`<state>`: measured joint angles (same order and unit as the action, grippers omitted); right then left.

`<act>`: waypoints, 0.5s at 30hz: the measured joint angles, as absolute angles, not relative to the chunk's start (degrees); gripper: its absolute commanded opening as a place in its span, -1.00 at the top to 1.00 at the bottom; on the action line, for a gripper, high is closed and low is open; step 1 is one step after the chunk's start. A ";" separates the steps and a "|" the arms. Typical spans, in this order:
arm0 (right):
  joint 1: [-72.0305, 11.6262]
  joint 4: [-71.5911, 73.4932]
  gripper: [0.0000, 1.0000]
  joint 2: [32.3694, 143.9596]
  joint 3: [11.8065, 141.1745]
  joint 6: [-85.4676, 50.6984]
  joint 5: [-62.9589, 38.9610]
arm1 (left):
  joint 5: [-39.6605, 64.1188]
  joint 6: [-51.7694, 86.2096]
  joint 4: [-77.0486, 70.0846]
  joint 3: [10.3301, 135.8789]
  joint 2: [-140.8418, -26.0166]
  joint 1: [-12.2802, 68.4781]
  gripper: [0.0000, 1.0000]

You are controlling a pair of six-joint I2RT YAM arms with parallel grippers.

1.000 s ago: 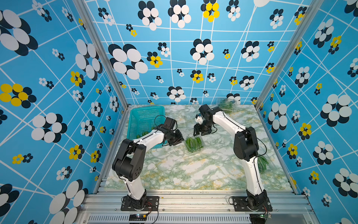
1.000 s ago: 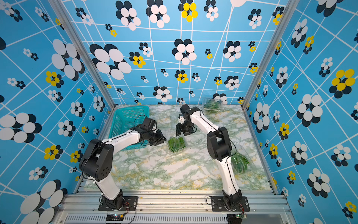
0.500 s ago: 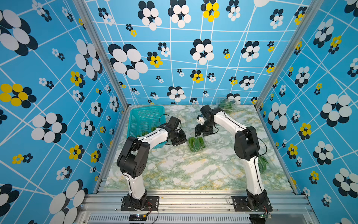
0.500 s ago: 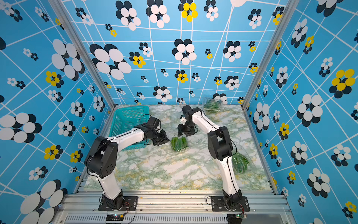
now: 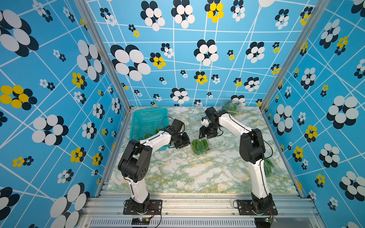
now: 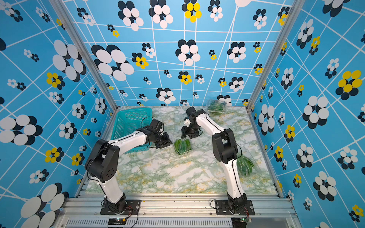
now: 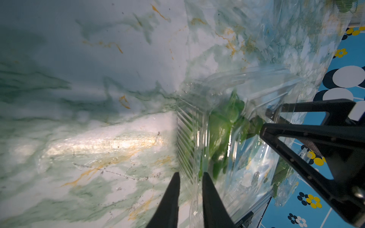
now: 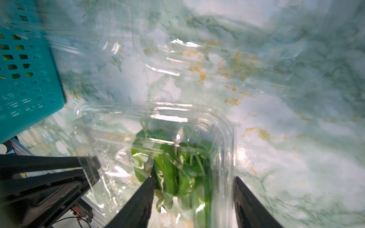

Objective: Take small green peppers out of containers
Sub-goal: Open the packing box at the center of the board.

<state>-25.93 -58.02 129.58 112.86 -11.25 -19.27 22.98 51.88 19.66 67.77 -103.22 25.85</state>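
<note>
The left fingers (image 5: 185, 141) have slid in from the teal basket (image 5: 147, 120) side over the last second and now pinch one wall of the middle container (image 5: 199, 146) — the left wrist view shows its clear rim caught between them. The right fingers (image 5: 203, 135) have dropped slightly lower over the same box. They are spread wide, one tip inside above the small green peppers (image 8: 167, 169), the other outside the corner. The box sits on the desk (image 5: 187, 173) roughly where it was. The back container (image 5: 230, 105) and the side container (image 5: 268, 167) — both holding peppers — are unmoved.
</note>
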 measured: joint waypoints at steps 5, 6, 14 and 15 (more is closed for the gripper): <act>-25.93 -57.87 -0.28 129.58 112.86 -11.40 -19.51 | 23.22 52.05 19.09 66.83 -102.78 25.71 0.54; -25.96 -57.87 -0.28 129.58 112.86 -11.40 -19.59 | 23.22 52.05 19.05 66.74 -102.78 25.65 0.54; -25.93 -57.87 -0.28 129.58 112.86 -11.40 -19.68 | 23.66 52.51 17.61 66.00 -102.76 25.52 0.54; -25.93 -57.87 -0.28 129.58 112.86 -11.40 -19.68 | 23.64 52.53 17.58 65.98 -102.76 25.52 0.54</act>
<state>-25.93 -57.87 129.58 112.86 -11.40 -19.68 23.64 52.53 17.58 65.98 -102.76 25.52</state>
